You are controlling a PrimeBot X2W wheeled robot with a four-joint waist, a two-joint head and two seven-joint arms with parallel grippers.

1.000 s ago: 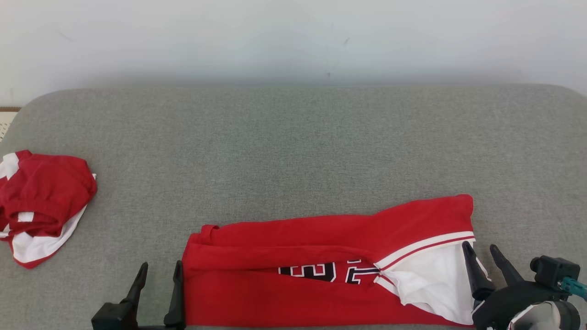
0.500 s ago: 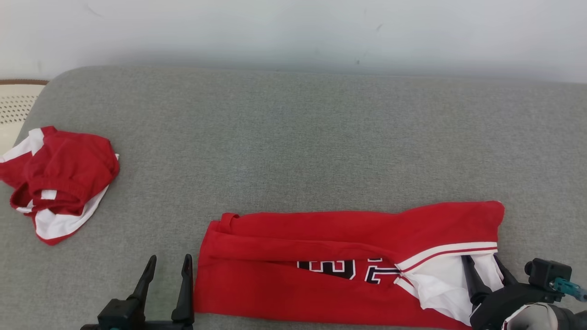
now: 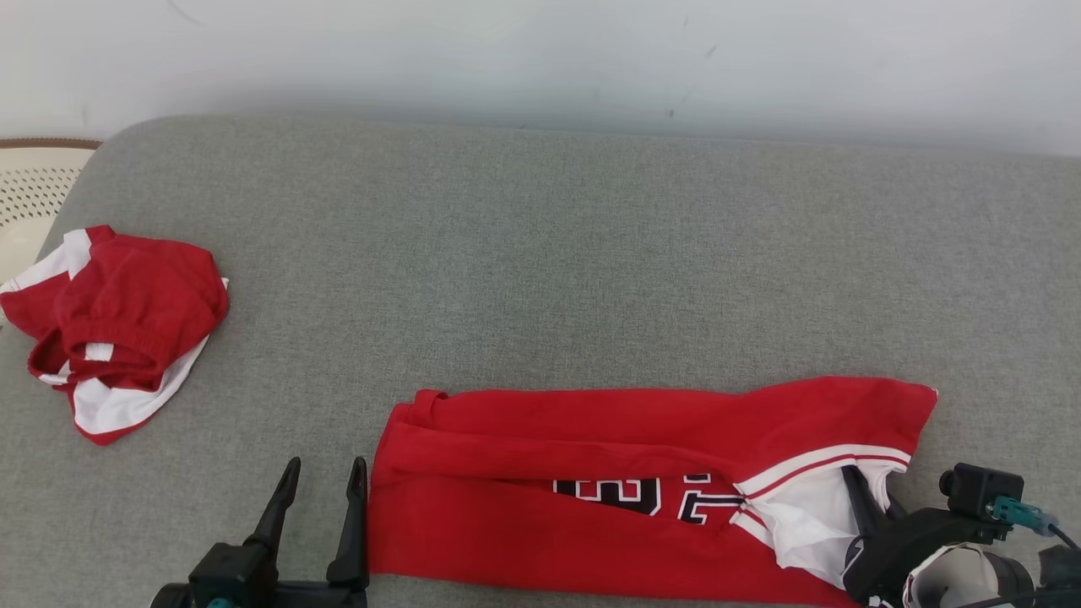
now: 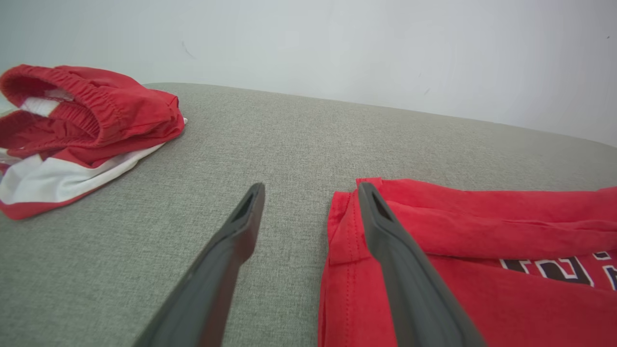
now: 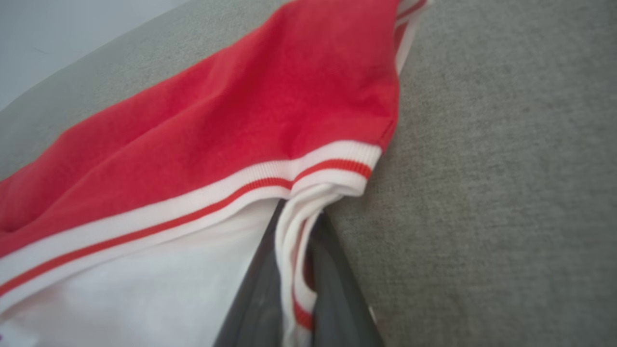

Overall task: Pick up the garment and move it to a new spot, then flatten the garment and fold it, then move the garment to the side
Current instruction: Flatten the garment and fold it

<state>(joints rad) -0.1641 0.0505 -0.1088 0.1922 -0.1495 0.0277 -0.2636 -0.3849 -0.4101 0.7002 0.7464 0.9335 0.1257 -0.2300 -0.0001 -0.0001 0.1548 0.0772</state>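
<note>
2 garments lie on the grey fabric cushion (image 3: 540, 253). A crumpled red-and-white bundle (image 3: 118, 325) sits at its left edge. The left gripper (image 3: 327, 464), fingers spread, stands just beside the folded red jersey (image 3: 591, 439) along the near edge. The right gripper (image 3: 868, 498) pinches the jersey's white-trimmed right end.

Home-like room: grey upholstered cushion (image 3: 540, 253) against a plain white wall (image 3: 540, 51).

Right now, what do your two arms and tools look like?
Left tool: two long, tapering black fingers on a black base. Right tool: same black fingers; beside it a black boxy module with a teal plug and dark cable.
</note>
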